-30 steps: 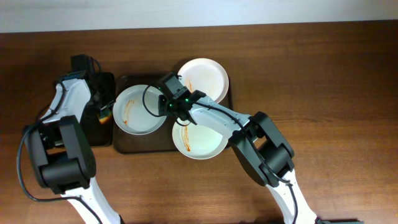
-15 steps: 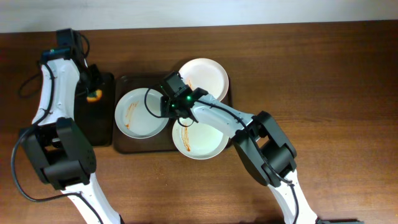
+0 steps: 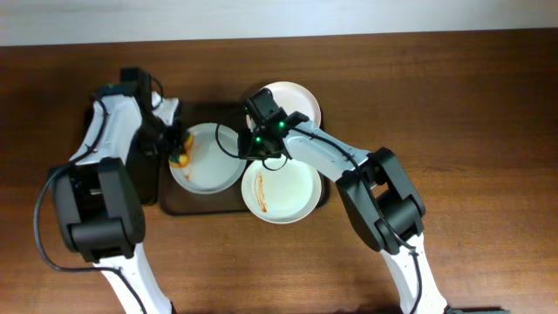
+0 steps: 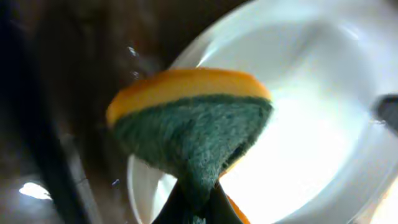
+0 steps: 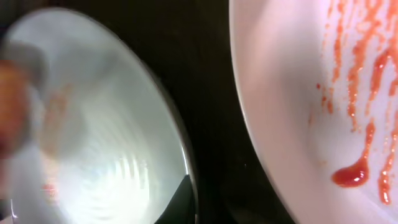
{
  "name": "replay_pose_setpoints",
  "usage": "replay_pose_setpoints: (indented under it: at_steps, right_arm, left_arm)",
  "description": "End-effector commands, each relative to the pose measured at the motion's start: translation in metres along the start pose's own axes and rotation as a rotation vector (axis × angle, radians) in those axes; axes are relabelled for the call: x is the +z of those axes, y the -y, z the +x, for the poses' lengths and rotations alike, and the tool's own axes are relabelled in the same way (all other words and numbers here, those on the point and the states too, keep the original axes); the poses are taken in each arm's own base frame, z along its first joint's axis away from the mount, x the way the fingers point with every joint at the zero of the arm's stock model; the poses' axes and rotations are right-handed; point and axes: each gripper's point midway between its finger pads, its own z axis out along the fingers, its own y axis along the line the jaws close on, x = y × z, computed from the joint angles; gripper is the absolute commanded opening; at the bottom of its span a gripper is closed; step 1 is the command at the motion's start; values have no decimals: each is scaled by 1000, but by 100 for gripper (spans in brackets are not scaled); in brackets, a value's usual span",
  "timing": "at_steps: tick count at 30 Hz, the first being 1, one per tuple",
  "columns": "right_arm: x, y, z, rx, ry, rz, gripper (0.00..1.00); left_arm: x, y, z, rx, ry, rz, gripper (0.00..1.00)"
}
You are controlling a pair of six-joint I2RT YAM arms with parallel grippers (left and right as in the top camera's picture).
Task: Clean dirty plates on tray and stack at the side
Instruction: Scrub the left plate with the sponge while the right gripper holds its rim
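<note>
The tray (image 3: 202, 202) sits mid-tabletop (image 3: 471, 105) with all three plates on it. The left plate (image 3: 214, 170) lies on the tray's left half, with faint sauce marks. The left pincer (image 3: 178, 148) is clamped on a yellow-and-green sponge (image 4: 193, 118), which hangs at that plate's left rim. The right pincer (image 3: 249, 152) is pinched together on the same plate's right rim. The back plate (image 3: 295, 103) overhangs the tray's far right corner. The front plate (image 3: 283, 194), streaked with red sauce, overhangs the tray's near right edge.
</note>
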Motion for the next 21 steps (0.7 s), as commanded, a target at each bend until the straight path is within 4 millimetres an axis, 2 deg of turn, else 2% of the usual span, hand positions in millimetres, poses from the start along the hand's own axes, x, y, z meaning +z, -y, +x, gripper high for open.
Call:
replay_pose_setpoints:
  at_steps: [1,5,7,12,14,15,17,18,19,21]
  right_arm:
    - [-4,-4,-1,-5,-2,-24,4]
    - [-4,-4,-2,-6,1,-26,4]
    - [-4,-4,-2,-6,1,-26,4]
    - [-4,-4,-2,-6,1,-25,4]
    - [-4,-4,-2,-6,2,-25,4]
    - [-4,-4,-2,-6,4,-22,4]
    - [-4,-4,-3,-8,7,-24,4]
    - [-4,-5,-4,-10,12,-28,4]
    - [-4,-6,-5,-11,14,-30,4]
    - [-4,-6,-5,-11,15,-31,4]
  left_arm:
    - [25,18,19,39,-33,71,1]
    - [49,23,37,18,-69,62,1]
    - [57,28,36,-20,-57,65,1]
    - [60,50,-15,94,145,64,1]
    - [57,41,-32,79,213,9,1]
    - [56,22,-34,-17,227,-92,1]
    - [53,-6,-23,-171,201,-239,1]
    - [51,-22,-1,-304,146,-337,1]
    - [50,-26,15,-382,96,-370,1]
    - [50,-26,41,-416,-2,-386,1]
